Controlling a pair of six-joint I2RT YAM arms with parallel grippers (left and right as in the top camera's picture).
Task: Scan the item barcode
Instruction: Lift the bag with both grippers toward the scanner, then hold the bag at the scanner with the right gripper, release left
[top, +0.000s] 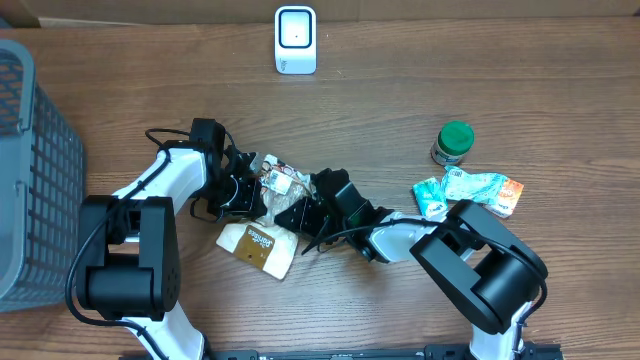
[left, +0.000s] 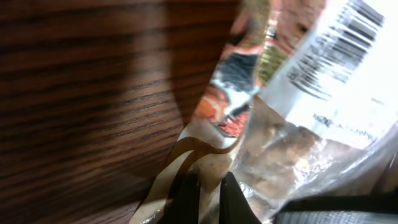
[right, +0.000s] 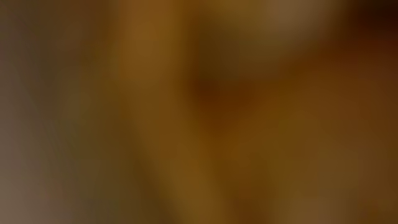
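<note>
Two claws meet at the bag (top: 283, 180), which lies mid-table (top: 400, 90) between them. We judge the task barely under way: the bag is gripped, but it is well apart from the scanner (top: 295, 40) at the far edge, so no scan looks done yet. The left claw (top: 248, 186) is closed tight, and its wrist view shows its dark fingers (left: 186, 200) pinching the bag's printed edge. The right claw (top: 300, 212) comes in from the other side. Its own camera gives only a brown blur, and from above we cannot tell how far it is open or whether it has hold of anything. What remains, in our judgement, is to lift the bag, turn its barcode (left: 348, 34) toward the scanner and carry it there. That barcode sits on a white label on the clear film. We see lines of black print beside it, yet none is sharp enough to read. The bag's lower end, toward the front, is beige with a brown label whose writing is too small for us. Farther right are a green-lidded jar (top: 453, 143) and some pouches (top: 470, 192), their print likewise unreadable, and a basket (top: 30, 170) fills the left edge.
</note>
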